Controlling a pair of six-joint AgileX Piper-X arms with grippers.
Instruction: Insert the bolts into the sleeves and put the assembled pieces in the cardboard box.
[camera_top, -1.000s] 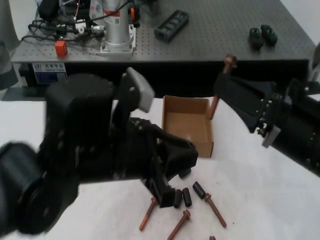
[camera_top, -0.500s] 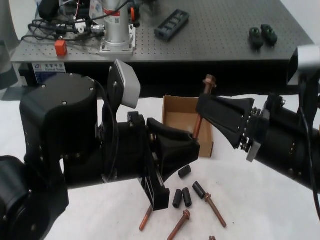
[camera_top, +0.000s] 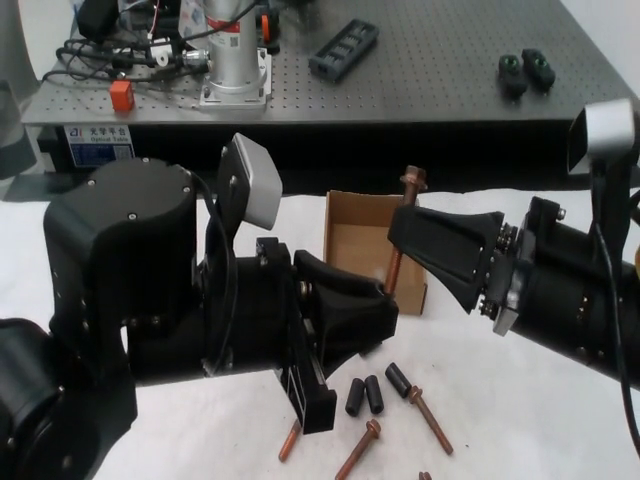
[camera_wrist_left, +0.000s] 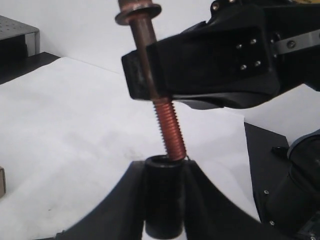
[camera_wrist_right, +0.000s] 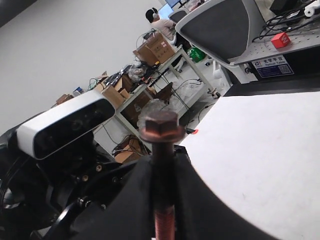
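As the two arms draw together over the last second, I bring the bolt tip to the sleeve's mouth.

My right hand (camera_wrist_left: 145, 70) is clamped on the shank of the copper bolt (camera_wrist_left: 170, 127), head up, and has swung in from the right of the cardboard box (camera_top: 352, 250). My left hand (camera_wrist_left: 164, 172) grips the sleeve (camera_wrist_left: 163, 200) upright and has settled beneath it. The threaded tip now touches the sleeve's opening, slightly tilted; I can't tell how far it has entered. I judge that insertion is only starting and needs a straight push down. Both pieces are held above the worktop (camera_top: 500, 400) by the box, while loose sleeves (camera_top: 374, 393) and loose bolts (camera_top: 430, 418) lie nearer me, unpaired.
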